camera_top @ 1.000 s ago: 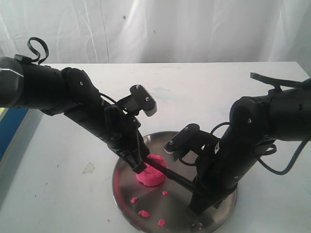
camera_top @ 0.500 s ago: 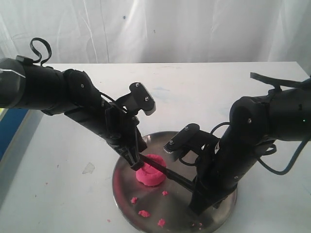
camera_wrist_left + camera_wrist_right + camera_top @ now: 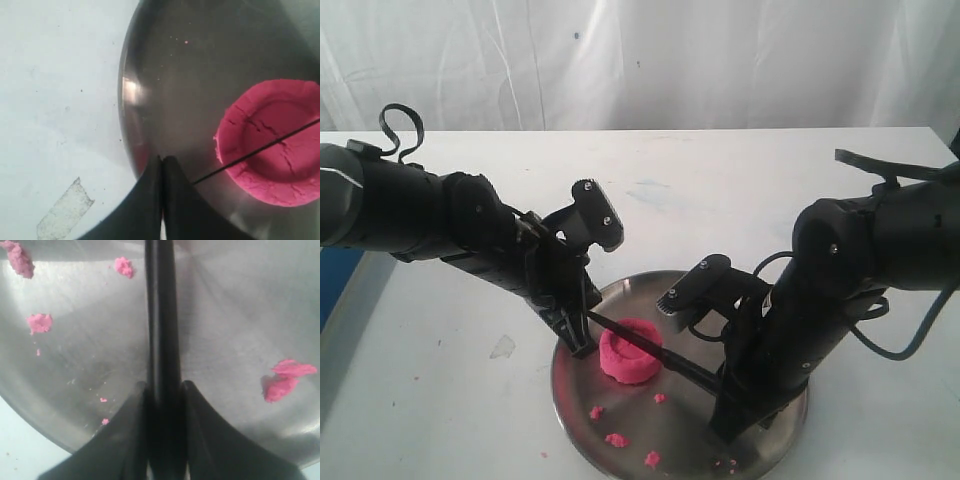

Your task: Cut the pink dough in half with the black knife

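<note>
The pink dough [image 3: 630, 355] [image 3: 270, 172] sits in one piece on the steel plate [image 3: 582, 388], with a dented, cracked top. The black knife [image 3: 665, 356] lies edge-down across the dough, seen as a thin line in the left wrist view [image 3: 250, 153]. Its tip pokes out past the dough toward the left gripper. My right gripper [image 3: 725, 385] [image 3: 161, 386] is shut on the knife's handle [image 3: 160, 315] low over the plate. My left gripper [image 3: 578, 345] [image 3: 162, 159] is shut on nothing, at the plate's left rim beside the dough, apart from it.
Several small pink crumbs [image 3: 616, 439] [image 3: 40, 322] lie scattered on the plate's front part. A scrap of clear tape [image 3: 502, 346] [image 3: 65, 210] is stuck to the white table [image 3: 740, 180] left of the plate. A white curtain hangs behind.
My left gripper has drawn back leftward from over the dough to the plate's left rim. The right arm and the knife have stayed where they were.
</note>
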`<move>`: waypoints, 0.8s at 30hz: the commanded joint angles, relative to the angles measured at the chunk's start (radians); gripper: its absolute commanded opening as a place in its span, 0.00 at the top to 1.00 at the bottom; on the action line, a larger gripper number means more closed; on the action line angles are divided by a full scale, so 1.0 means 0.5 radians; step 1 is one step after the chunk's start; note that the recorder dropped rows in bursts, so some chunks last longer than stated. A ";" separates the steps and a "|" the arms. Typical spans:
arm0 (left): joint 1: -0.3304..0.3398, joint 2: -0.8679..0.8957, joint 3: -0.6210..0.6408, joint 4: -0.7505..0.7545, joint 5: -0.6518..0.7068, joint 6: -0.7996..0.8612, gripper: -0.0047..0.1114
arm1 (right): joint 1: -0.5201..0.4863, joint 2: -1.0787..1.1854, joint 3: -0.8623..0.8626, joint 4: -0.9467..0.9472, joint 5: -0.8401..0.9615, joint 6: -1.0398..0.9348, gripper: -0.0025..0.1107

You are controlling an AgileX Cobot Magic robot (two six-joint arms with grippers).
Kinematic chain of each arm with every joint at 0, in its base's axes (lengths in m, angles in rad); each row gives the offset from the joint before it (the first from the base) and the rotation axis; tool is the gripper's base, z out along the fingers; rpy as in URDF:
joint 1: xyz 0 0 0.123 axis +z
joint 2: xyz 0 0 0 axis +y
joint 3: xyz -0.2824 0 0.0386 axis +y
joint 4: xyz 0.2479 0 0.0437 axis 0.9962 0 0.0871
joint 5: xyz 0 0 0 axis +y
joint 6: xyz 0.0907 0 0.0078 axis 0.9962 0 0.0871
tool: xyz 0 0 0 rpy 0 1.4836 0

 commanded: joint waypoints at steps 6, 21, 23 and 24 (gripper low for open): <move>0.003 -0.001 0.027 -0.025 0.062 -0.006 0.96 | 0.004 0.004 0.007 0.001 -0.007 -0.008 0.98; 0.003 0.066 0.027 -0.029 0.142 -0.011 0.96 | 0.004 0.009 0.007 0.001 -0.023 -0.008 0.98; 0.003 0.099 0.027 -0.029 0.142 -0.011 0.96 | 0.004 0.009 0.007 0.001 -0.023 -0.008 0.98; 0.003 0.111 0.027 -0.029 0.142 -0.011 0.96 | 0.004 0.009 0.007 0.001 -0.023 -0.008 0.98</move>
